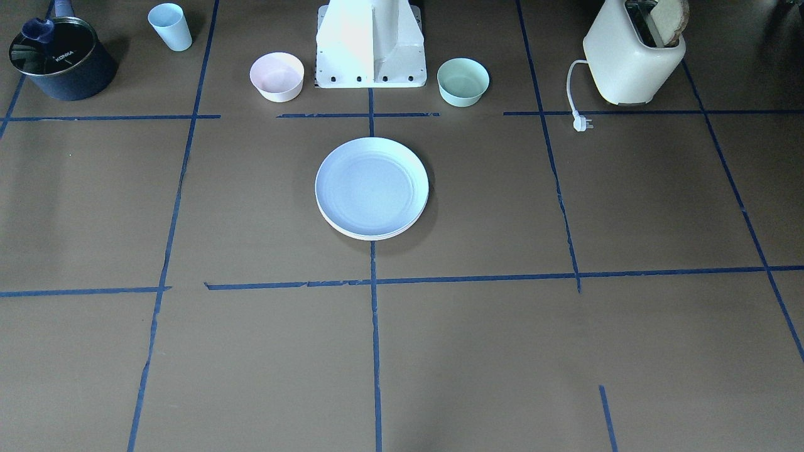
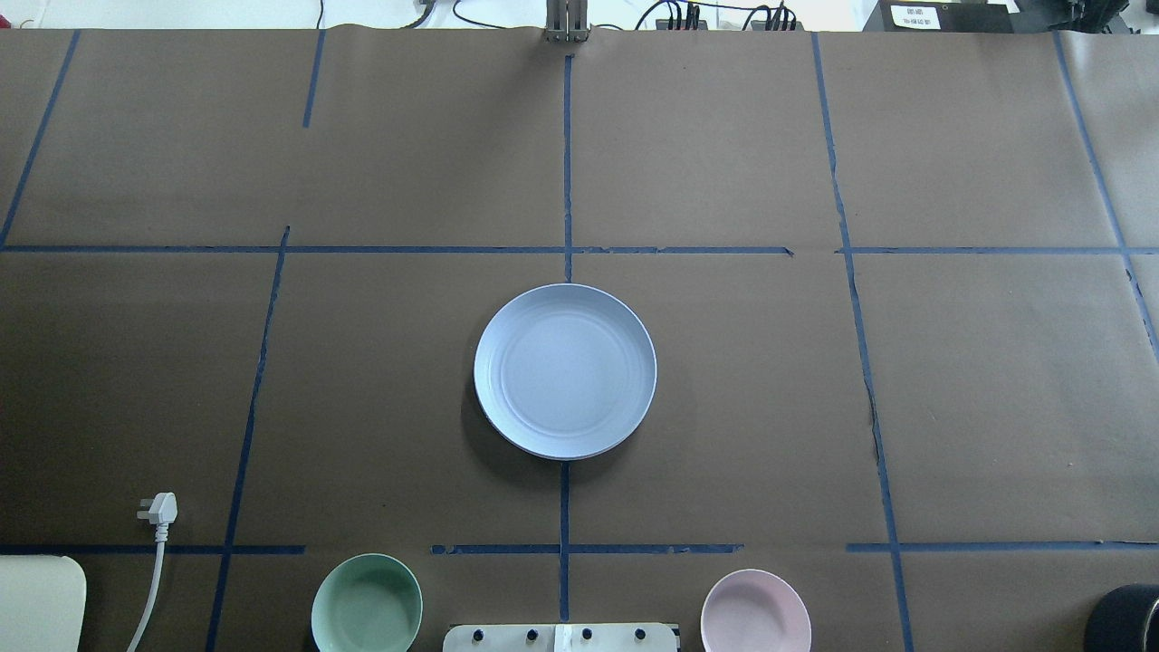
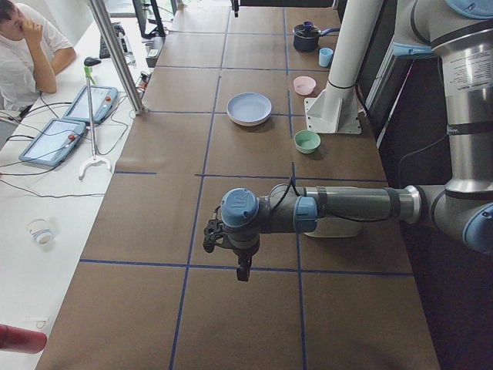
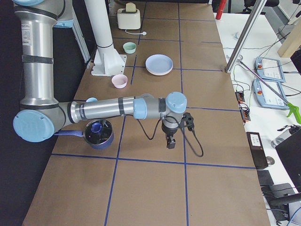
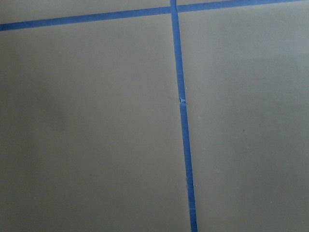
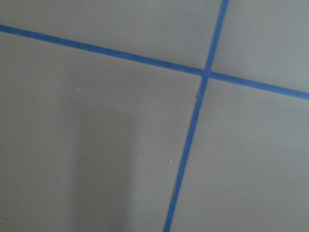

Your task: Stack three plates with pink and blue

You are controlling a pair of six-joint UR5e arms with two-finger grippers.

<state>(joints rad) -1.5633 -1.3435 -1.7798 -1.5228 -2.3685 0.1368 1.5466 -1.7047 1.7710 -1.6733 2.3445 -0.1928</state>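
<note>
A stack of plates lies at the table's centre with the pale blue plate (image 1: 372, 185) on top; it also shows in the overhead view (image 2: 565, 369). A cream-white rim (image 1: 370, 236) shows under its near edge. The pink plate is hidden. My left gripper (image 3: 243, 270) hangs over bare table far from the stack, seen only in the exterior left view; it is open. My right gripper (image 4: 170, 142) hangs over bare table at the other end, seen only in the exterior right view; it is open too. Both wrist views show only brown paper and blue tape.
Near the robot base (image 1: 370, 47) stand a small pink bowl (image 1: 277, 75) and a mint bowl (image 1: 463, 80). A light blue cup (image 1: 170, 26) and a dark pot (image 1: 59, 59) are on the robot's right. A cream toaster (image 1: 634, 56) with its plug (image 1: 583, 122) is on its left.
</note>
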